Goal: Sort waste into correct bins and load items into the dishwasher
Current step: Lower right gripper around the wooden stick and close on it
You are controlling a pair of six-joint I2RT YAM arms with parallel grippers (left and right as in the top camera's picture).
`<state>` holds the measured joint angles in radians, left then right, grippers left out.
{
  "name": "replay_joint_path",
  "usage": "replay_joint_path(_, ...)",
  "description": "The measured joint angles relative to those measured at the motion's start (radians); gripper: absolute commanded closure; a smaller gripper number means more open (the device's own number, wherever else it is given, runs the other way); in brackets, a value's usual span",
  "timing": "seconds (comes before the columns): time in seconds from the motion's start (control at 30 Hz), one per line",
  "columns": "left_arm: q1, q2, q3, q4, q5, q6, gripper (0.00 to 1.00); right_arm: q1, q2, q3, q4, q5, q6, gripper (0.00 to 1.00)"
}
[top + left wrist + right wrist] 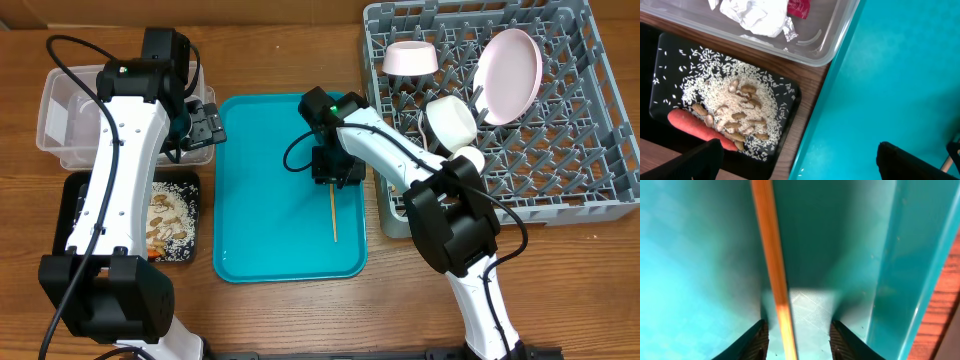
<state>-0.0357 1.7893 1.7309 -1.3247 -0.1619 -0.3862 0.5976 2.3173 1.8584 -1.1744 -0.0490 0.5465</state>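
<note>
Our right claw [797,342] stands spread astride the chopstick [772,255]; its long axis runs straight ahead from between the jaws; we judge the left arm [120,160] farther off.

Counts, this moment:
- chopstick [334,215]: 1
- plate [508,75]: 1
- bowls [410,58]: 2
- cup [468,158]: 1
- dish rack [590,150]: 1
- teal tray [260,200]: 1
- clear tub [60,120]: 1
- black tray [660,65]: 1
- carrot [695,127]: 1
- napkin [755,17]: 1
- red wrapper [799,7]: 1
- rice grains [720,97]: too many to count

Print on the red wrapper [799,7] seems unreadably blurred
</note>
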Motion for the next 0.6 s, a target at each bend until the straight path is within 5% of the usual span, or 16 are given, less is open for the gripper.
replay_joint_path(0.17,0.0,0.0,0.0,0.0,0.0,0.0,0.0,0.001,0.0,0.0,0.009,-0.001,-0.001,0.69)
replay_joint_path(0.6,0.0,0.0,0.0,0.0,0.0,0.0,0.0,0.001,0.0,0.0,0.012,-0.003,0.0,0.73)
